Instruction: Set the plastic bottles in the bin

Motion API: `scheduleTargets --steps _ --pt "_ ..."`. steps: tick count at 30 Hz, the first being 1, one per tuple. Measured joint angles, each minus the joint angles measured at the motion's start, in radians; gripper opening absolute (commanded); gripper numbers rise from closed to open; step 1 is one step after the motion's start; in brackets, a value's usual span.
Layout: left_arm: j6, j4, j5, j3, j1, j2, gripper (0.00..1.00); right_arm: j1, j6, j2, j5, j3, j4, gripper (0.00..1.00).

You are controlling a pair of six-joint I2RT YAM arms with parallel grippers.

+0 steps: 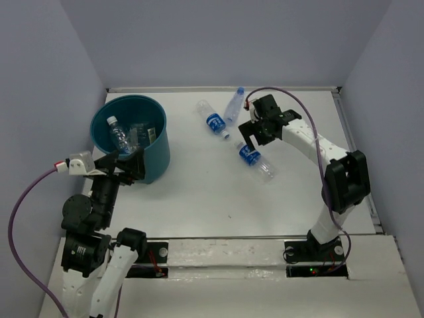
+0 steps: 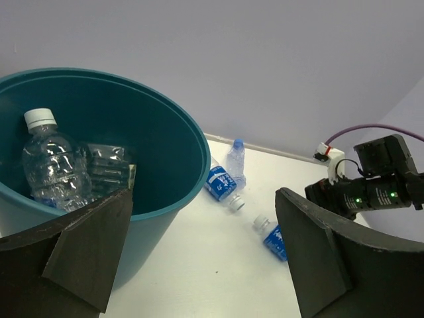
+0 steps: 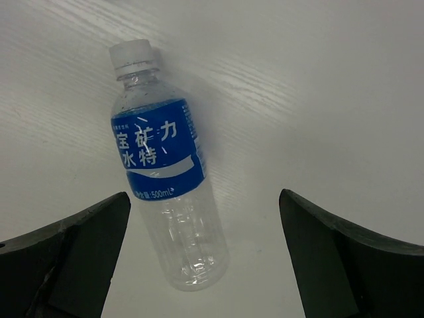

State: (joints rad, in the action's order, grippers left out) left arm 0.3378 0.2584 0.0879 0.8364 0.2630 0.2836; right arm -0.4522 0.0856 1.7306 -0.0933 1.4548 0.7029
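Hovering at about one o'clock in the top view, your right gripper [image 1: 254,137] has its fingers spread wide with nothing between them. Right under it lies the nearest bottle [image 1: 256,160], on its side on the table [image 1: 199,199], blue label, white cap. Your right wrist camera shows that bottle [image 3: 165,192] running from its cap at eleven o'clock to its base at five. It sits nearer the finger [image 3: 79,258] at the left of that view, and neither finger touches it.

Just beyond, between twelve and one o'clock, two more lie flat and close together: a blue-labelled bottle [image 1: 213,122] and a clear bottle with a blue cap [image 1: 233,105]. Whether those two touch, I can't tell.

Over at ten o'clock stands the bin [image 1: 161,149], teal and upright. Your left gripper [image 1: 129,162] is tucked close to the bin's six o'clock side, fingers spread apart and holding nothing. I can't confirm contact with the wall from up here.

The left wrist view looks over the rim [image 2: 189,142] into the bin. A white-capped bottle [image 2: 56,169] stands inside against the nine o'clock side, with crumpled clear plastic [image 2: 109,169] just beside it. Past the rim you can see the three loose bottles out on the table, and your right arm's wrist [image 2: 371,189] at three o'clock
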Motion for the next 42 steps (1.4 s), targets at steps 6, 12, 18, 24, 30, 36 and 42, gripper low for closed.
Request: scheduleTargets --steps 6,12,18,24,30,36,42 --pt "0.000 0.000 -0.001 -0.025 0.000 -0.009 0.99 -0.007 0.026 0.168 0.053 0.058 0.042 1.00" --pt "-0.007 0.000 -0.001 -0.025 0.005 -0.030 0.99 -0.007 0.031 0.299 0.135 0.062 0.063 0.66" --pt "-0.016 0.000 0.000 -0.024 0.006 -0.032 0.99 -0.010 0.010 0.247 0.153 0.090 0.072 0.49" --pt "-0.016 -0.013 -0.002 -0.024 0.011 -0.032 0.99 -0.082 -0.043 -0.054 0.232 0.122 0.029 0.49" --pt "0.013 -0.068 -0.040 0.010 0.011 0.000 0.99 -0.270 -0.204 -0.144 0.449 0.409 -0.304 0.51" --pt "0.024 -0.077 -0.033 0.110 0.011 0.007 0.99 -0.407 -0.343 0.100 0.553 0.760 -0.661 0.51" --pt "0.019 -0.053 0.056 0.288 0.023 -0.016 0.99 -0.492 -0.455 0.459 0.543 1.027 -0.836 0.60"
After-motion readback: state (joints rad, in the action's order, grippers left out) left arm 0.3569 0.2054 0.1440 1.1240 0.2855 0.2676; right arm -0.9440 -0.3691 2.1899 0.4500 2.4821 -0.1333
